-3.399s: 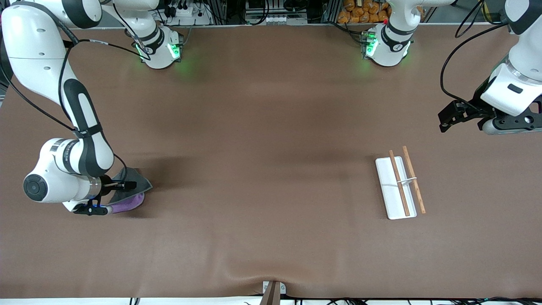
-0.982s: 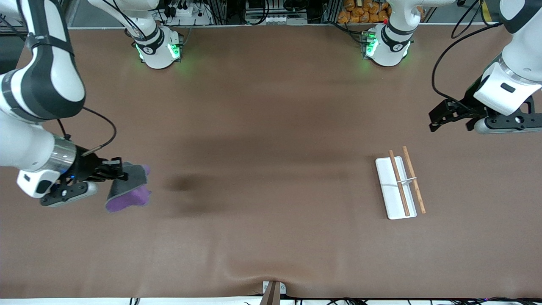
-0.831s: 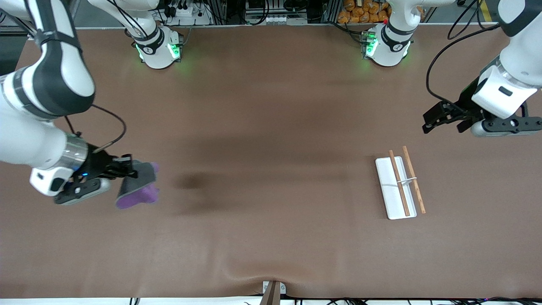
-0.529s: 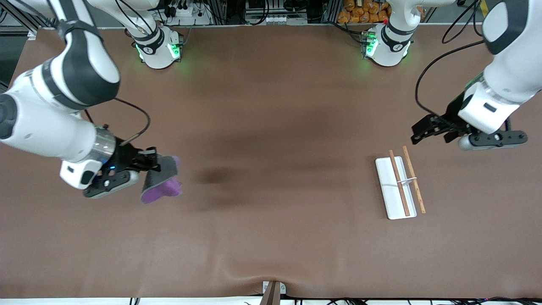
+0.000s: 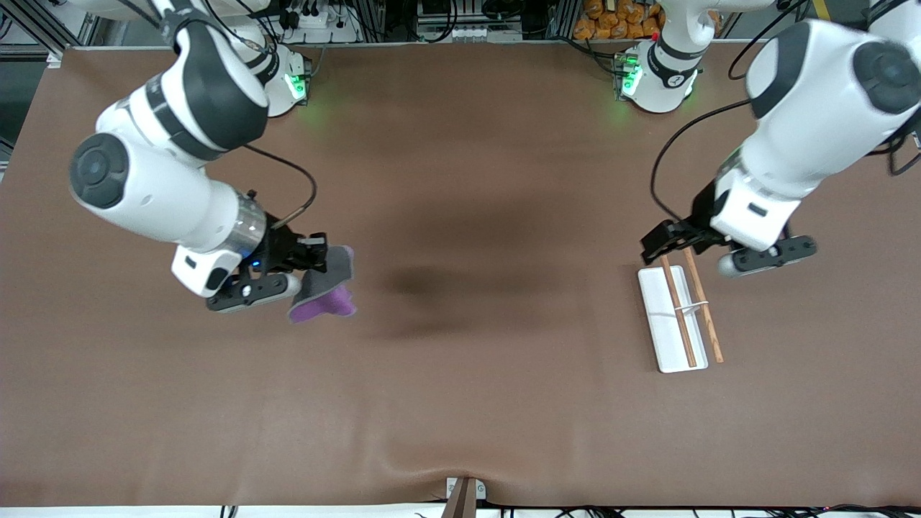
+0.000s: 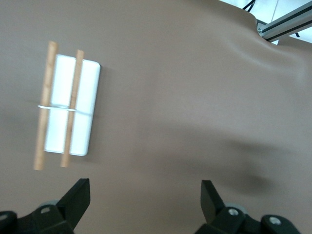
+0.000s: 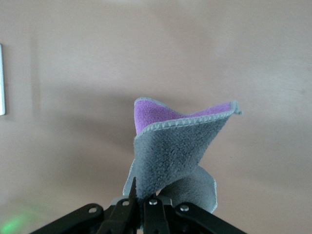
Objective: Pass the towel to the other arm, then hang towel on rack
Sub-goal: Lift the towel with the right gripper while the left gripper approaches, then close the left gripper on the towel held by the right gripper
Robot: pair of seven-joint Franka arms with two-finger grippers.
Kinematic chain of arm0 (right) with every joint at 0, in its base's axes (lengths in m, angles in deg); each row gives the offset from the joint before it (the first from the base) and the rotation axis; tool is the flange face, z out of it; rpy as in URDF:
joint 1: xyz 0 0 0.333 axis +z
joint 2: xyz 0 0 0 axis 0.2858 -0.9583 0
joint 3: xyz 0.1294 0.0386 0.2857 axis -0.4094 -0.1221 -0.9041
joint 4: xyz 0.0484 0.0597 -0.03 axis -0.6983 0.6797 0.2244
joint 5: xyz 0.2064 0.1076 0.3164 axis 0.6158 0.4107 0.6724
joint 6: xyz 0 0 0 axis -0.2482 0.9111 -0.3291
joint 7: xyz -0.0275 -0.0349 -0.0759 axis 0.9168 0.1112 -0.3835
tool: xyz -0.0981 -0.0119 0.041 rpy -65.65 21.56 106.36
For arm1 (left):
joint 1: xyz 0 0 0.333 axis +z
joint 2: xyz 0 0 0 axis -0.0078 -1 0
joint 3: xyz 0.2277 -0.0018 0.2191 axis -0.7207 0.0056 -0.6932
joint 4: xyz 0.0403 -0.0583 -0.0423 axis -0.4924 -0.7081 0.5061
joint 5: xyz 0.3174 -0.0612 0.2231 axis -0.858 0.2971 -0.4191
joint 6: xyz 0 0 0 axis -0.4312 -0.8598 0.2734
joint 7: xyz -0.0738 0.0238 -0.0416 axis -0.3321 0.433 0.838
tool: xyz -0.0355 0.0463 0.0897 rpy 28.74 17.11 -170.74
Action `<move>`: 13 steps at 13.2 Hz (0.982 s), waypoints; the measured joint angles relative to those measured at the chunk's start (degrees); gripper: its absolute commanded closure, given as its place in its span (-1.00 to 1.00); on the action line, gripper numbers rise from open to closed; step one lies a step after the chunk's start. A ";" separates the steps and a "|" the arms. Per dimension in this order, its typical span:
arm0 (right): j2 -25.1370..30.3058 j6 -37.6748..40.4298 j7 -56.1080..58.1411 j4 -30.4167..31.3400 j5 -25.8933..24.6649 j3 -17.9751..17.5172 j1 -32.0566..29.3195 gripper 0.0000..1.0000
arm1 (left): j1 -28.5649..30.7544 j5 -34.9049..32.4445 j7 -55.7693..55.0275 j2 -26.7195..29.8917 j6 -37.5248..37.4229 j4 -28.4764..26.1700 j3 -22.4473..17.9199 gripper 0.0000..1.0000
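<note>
The towel (image 5: 327, 288), dark grey on one face and purple on the other, hangs in the air from my right gripper (image 5: 314, 257), which is shut on its edge over the table toward the right arm's end. In the right wrist view the towel (image 7: 178, 148) droops from the shut gripper (image 7: 145, 197). The rack (image 5: 676, 316), a white base with two brown rods, lies flat toward the left arm's end. My left gripper (image 5: 658, 244) hovers open and holds nothing over the rack's end farther from the front camera. The left wrist view shows the rack (image 6: 66, 112) past the open gripper (image 6: 145, 192).
Brown cloth covers the table (image 5: 460, 180). The arm bases with green lights (image 5: 277, 83) (image 5: 651, 79) stand at the edge farthest from the front camera. A small clamp (image 5: 462, 495) sits at the nearest edge.
My right arm lifted the towel off the table and carried it toward the middle. My left arm swung in from its end of the table to above the rack, gripper still open.
</note>
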 measured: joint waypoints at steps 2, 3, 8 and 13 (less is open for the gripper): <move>-0.69 -3.10 -0.37 -0.77 0.00 -0.06 2.87 1.00 | -0.09 0.03 -3.01 -2.89 2.05 -0.01 1.58 -1.00; -1.22 -5.37 -0.42 -0.86 0.01 -0.11 4.51 1.00 | -0.11 0.78 -4.30 -4.51 2.53 0.01 2.18 -1.00; -5.40 -18.35 -0.51 -0.88 -0.04 -0.16 14.26 1.00 | -0.42 13.57 -5.43 -12.13 3.55 2.21 2.79 -1.00; -9.45 -26.89 -0.51 -1.05 -0.15 0.13 19.53 1.00 | -1.46 22.41 -5.72 -16.67 4.79 3.11 2.93 -1.00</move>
